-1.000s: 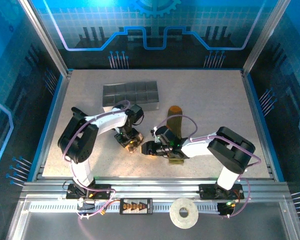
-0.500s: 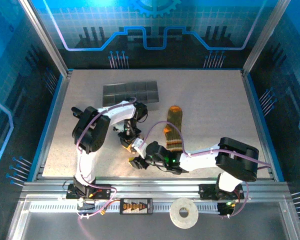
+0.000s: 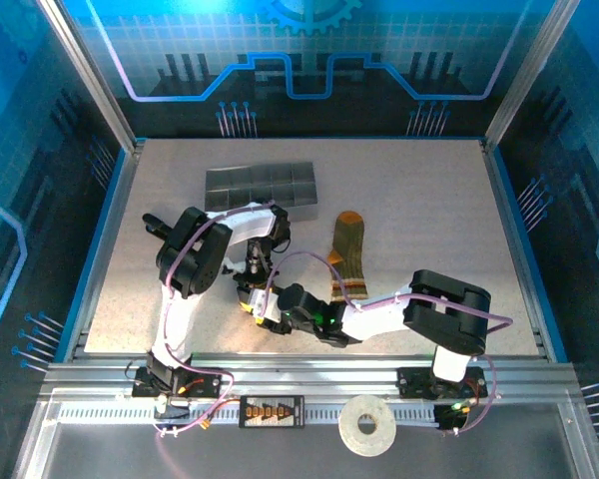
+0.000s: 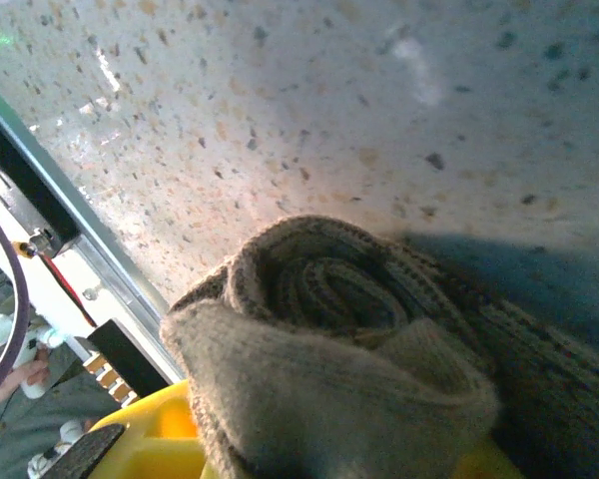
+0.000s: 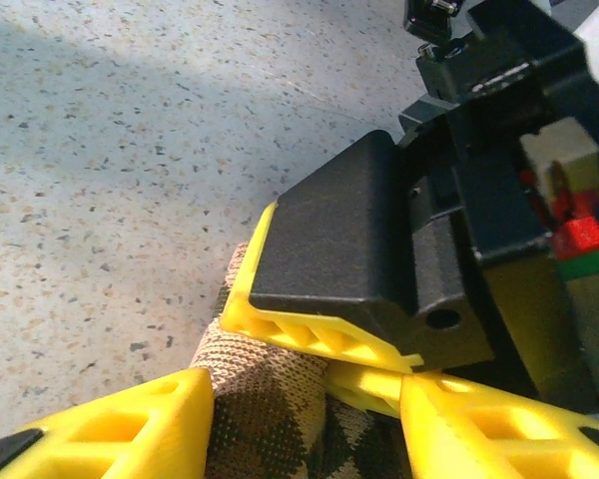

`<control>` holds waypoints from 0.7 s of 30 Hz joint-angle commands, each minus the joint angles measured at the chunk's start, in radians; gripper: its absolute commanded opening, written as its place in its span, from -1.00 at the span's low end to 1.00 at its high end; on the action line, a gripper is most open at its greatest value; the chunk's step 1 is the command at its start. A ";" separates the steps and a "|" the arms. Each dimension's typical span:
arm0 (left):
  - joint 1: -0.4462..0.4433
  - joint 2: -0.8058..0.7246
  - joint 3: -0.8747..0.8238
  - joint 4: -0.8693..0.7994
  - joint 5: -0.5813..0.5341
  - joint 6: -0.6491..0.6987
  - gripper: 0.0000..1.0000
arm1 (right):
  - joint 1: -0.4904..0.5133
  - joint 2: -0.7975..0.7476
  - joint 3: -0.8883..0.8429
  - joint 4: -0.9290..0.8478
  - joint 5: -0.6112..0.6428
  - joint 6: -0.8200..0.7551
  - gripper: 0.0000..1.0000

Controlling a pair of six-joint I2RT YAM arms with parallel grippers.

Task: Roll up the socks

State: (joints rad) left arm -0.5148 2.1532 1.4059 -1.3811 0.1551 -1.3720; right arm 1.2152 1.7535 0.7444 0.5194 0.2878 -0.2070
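Note:
The beige-brown argyle sock (image 4: 329, 299) is wound into a tight roll with its spiral end toward the left wrist camera. My left gripper (image 3: 254, 289) is shut on it, and yellow shows at the lower corners under the roll in the left wrist view. My right gripper (image 5: 307, 391) reaches in from the right. Its yellow fingers (image 5: 120, 424) stand open around the same roll (image 5: 280, 419), just below the left gripper's black-backed finger (image 5: 329, 259). From above, the right gripper (image 3: 272, 311) sits right beside the left one. The olive green sock with orange toe (image 3: 347, 255) lies flat and unrolled on the table.
A grey divided tray (image 3: 260, 188) lies at the back left of the table. Both arms crowd the front middle, and the right arm's links stretch along the front edge (image 3: 379, 317). A tape roll (image 3: 367, 426) rests on the rail in front of the table.
My right gripper has turned sharply and moved a little left, beside the roll in my left gripper. The left arm folded more upright while its gripper stayed put.

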 commanded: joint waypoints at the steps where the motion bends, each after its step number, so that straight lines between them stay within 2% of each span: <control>1: -0.007 0.113 -0.086 0.321 -0.028 -0.048 -1.00 | 0.027 -0.019 -0.019 -0.009 0.016 0.016 0.04; 11: -0.013 0.053 -0.191 0.445 -0.043 -0.112 -1.00 | 0.080 -0.046 -0.061 -0.062 0.059 0.105 0.03; 21: -0.013 -0.031 -0.277 0.549 -0.049 -0.157 -1.00 | 0.081 0.030 0.025 -0.044 0.035 0.096 -0.02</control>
State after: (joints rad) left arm -0.5152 2.0193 1.2236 -1.2575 0.1921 -1.4807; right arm 1.2896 1.7664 0.7334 0.4564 0.3214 -0.1272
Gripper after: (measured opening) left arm 0.220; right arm 0.489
